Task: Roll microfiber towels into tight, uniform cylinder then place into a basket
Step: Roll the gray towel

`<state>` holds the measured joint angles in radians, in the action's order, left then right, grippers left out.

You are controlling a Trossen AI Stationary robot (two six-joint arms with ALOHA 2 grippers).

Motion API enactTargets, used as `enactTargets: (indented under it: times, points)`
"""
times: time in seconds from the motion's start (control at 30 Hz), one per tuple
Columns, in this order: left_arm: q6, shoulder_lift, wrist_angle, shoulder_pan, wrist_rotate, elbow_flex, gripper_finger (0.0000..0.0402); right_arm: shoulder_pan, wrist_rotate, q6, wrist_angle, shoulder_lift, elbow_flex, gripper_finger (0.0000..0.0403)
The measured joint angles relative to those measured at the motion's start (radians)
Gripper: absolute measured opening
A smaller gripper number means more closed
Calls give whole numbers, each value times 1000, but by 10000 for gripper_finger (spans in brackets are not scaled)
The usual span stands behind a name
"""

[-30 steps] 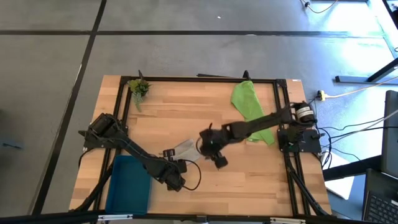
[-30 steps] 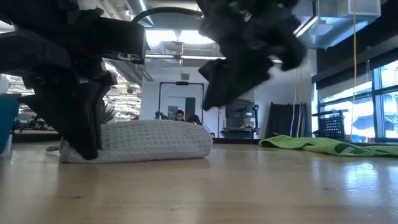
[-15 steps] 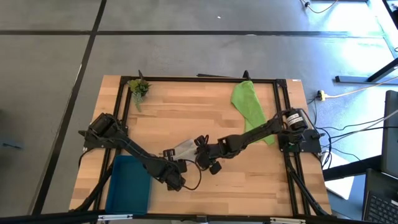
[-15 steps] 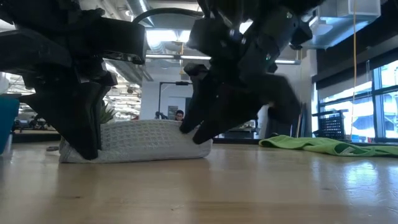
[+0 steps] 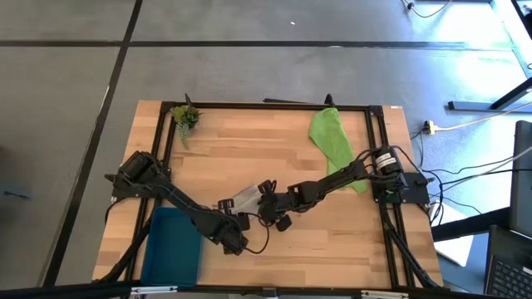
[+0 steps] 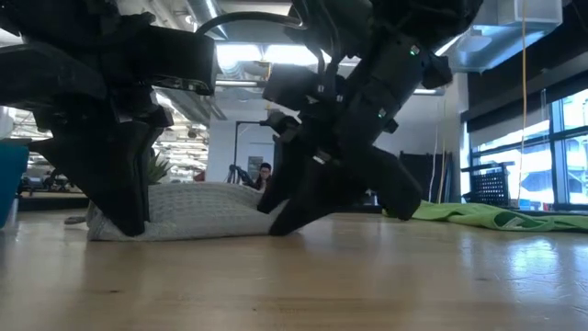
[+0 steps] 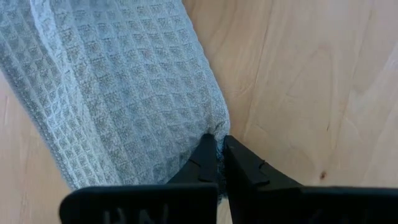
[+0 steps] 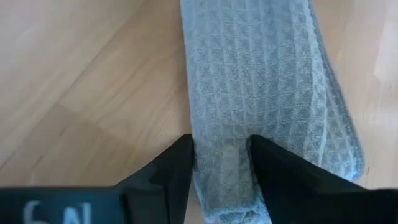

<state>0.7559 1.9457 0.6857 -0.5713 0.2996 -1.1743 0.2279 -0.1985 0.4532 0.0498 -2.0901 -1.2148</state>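
1. Rolled grey waffle-weave microfiber towel (image 5: pixel 243 199) lying mid-table, awaiting the teal plastic basket (image 5: pixel 172 247) (front-left).
2. Left gripper (image 7: pixel 216 163) pinched together on 1 end, anchoring.
3. Right gripper (image 8: pixel 221 158) fingers apart, straddling the other end to lift.

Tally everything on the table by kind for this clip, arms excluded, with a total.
Microfiber towels: 2, the grey towel rolled at mid-table and the green towel lying loose near the far edge
Basket: 1, the teal basket
Plant sprig: 1, the plant sprig
Total: 4
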Motion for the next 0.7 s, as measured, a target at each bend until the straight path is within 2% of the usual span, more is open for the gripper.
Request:
enactTargets:
  times: [0.1,0.27,0.43,0.57,0.7]
  points:
    - [-2,-2,5,0,-5,-5,0,0,-4,-26,7,-3,0,132]
    - [-3,-19,4,2,-18,-3,0,-3,-26,-87,7,-6,-1,29]
    - [1,-20,4,16,-53,-3,0,-9,29,-160,20,-6,-2,24]
    - [0,-21,6,34,-87,-5,0,-22,147,-222,98,-4,-32,23]
    - [-5,-22,14,43,-127,-6,0,-35,285,-279,246,-7,-111,23]
